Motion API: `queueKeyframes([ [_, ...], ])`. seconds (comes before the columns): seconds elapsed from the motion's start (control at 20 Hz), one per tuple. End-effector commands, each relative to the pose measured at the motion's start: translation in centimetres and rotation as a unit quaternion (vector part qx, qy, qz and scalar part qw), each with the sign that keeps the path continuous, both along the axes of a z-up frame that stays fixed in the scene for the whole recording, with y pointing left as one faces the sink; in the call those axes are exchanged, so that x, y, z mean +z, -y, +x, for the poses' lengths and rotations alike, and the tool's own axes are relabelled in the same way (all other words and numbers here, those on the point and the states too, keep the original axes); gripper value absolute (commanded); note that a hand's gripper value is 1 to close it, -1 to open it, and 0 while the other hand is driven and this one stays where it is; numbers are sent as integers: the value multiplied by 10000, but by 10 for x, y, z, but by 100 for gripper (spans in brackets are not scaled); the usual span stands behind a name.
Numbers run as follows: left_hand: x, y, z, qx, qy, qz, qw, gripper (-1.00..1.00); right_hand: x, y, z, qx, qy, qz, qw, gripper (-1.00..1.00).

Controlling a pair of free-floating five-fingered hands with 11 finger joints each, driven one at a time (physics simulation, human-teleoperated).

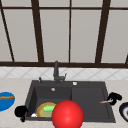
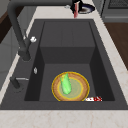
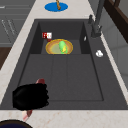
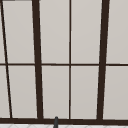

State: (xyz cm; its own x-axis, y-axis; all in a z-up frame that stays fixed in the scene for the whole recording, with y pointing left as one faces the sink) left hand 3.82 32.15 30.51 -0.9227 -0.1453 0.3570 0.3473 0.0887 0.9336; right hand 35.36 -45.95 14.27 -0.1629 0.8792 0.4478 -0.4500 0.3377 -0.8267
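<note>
**Right hand grips a reddish stick at the sink's right rim**

Nearest the front camera sits a large glossy red ball (image 1: 67, 114), at about 6 o'clock in that view, covering part of the near rim of the dark grey sink (image 1: 87, 100). Just behind it, toward 9 o'clock of the ball, a round yellow-and-brown plate (image 2: 70, 86) lies flat on the floor of the sink's deep basin, with a bright green leafy piece (image 2: 65, 83) lying on it. A small red-and-white item (image 2: 93, 99) rests touching the plate's edge, against the basin's near wall.

The right hand (image 1: 114, 97) is at 3 o'clock of the sink, over its right rim. Its fingers are clenched round a thin pinkish-red stick (image 1: 106, 101), whose free end points toward 9 o'clock over the shallow draining half. In the right side view the same hand (image 3: 30, 96) shows as a closed fist with the stick poking out on both sides. A dark blue plate (image 1: 124, 111) lies on the counter just beside it, at 5 o'clock.

The left hand (image 1: 20, 111) hangs at the sink's near left corner; I cannot tell how its fingers stand. A blue plate (image 1: 5, 100) carrying a brown stick-like item lies at 10 o'clock of it. The dark tap (image 1: 56, 72) stands at 12 o'clock.
</note>
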Motion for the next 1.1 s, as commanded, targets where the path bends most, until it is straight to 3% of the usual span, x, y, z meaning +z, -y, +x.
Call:
queueKeyframes([
  [0.0, 0, 0, 0, 0, 0, 0, 10000, 0, -8, -27, 11, 0, 155, -380, 9992, 100],
  [0.05, 0, 0, 0, 0, 0, 0, 10000, 0, -9, -37, 13, -6, 101, -246, 9996, 100],
  [1.05, 0, 0, 0, 0, 0, 0, 10000, 0, -44, -193, 63, -64, 119, -399, 9991, 100],
])
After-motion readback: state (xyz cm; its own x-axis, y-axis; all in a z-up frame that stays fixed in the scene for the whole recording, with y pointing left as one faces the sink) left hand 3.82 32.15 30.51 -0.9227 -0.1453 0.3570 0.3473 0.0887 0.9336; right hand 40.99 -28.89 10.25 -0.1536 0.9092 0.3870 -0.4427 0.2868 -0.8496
